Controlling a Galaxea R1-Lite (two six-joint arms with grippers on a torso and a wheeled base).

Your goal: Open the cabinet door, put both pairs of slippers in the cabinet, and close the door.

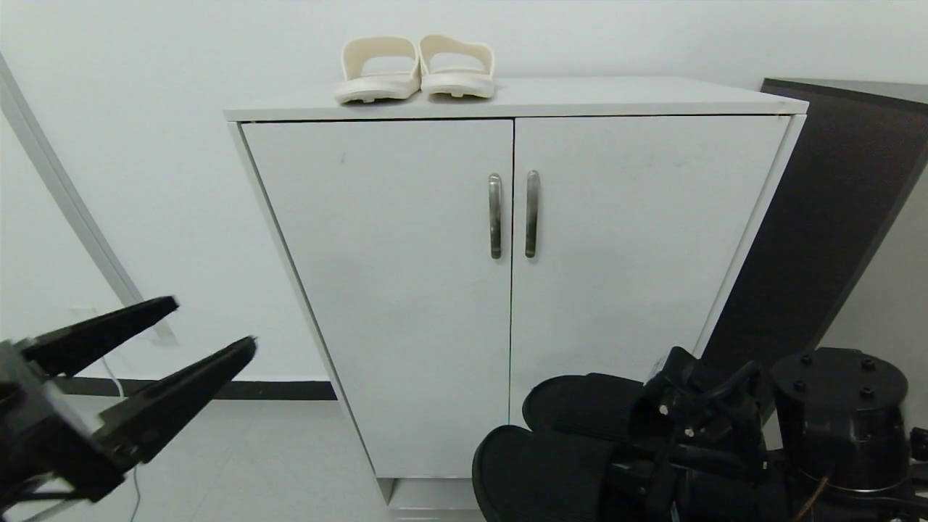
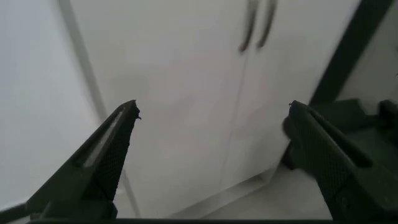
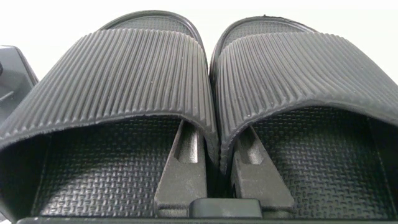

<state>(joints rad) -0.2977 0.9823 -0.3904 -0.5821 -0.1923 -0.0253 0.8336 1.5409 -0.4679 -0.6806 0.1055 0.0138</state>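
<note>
The white cabinet [image 1: 638, 98] stands in the middle of the head view with both doors shut: the left door [image 1: 391, 290] and the right door [image 1: 631, 275] meet at a thin centre seam. Their two upright metal handles [image 1: 495, 215] [image 1: 532, 213] sit just beside each other on either side of that seam. A cream pair of slippers [image 1: 395, 85] rests on the cabinet top at about 12 o'clock, side by side and touching, on the left half of the top. The black pair of slippers [image 1: 573, 435] is at about 5 o'clock, low in front of the right door and off the cabinet, carried by the right gripper [image 1: 689, 428]. In the right wrist view the two ribbed black straps lie side by side. One of the gripper's fingers [image 3: 183, 168] lies on the textured footbed inside each slipper, so the jaws are clamped on the two neighbouring inner walls and grip the pair together. The left gripper [image 1: 214, 320] is at about 8 o'clock, well apart from the cabinet. Its two long dark fingers are spread wide with nothing between them, and in the left wrist view they frame the lower left door and the handles beyond. A dark panel [image 1: 834, 217] stands against the cabinet's right side at 3 o'clock. A pale wall [image 1: 145, 145] with a black baseboard [image 1: 290, 390] lies at 9 o'clock, above the grey floor [image 1: 275, 449].
</note>
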